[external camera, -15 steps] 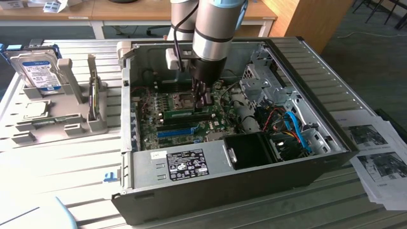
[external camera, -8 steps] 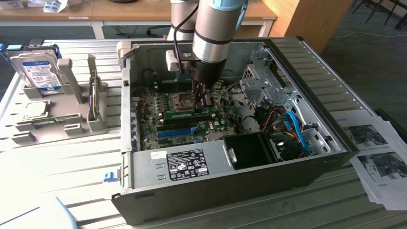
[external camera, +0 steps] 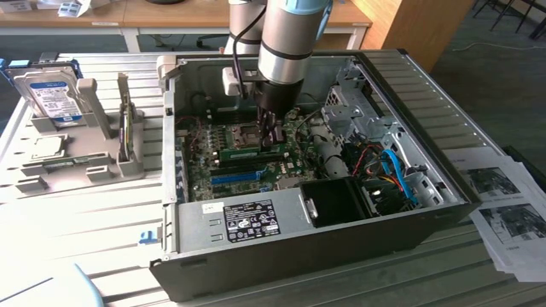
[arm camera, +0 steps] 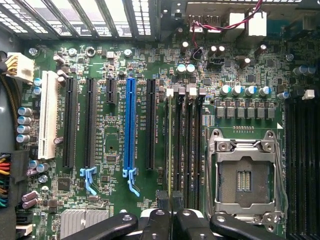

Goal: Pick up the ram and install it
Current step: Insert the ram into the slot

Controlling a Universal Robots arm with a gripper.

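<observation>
Ram point(external camera: 252, 153) is seen standing on its long edge inside the open case point(external camera: 444, 147), directly under the gripper point(external camera: 271, 135), whose fingers are closed narrowly on its upper edge. In the wrist view the ram point(arm camera: 170, 150) is shown edge-on as a thin strip running out from between the pinched gripper point(arm camera: 170, 204) fingertips, lined up along the dark slots point(arm camera: 189, 150) that lie between the blue slot point(arm camera: 130, 125) and the socket point(arm camera: 245, 177). Whether it is fully seated in a slot cannot be told.
</observation>
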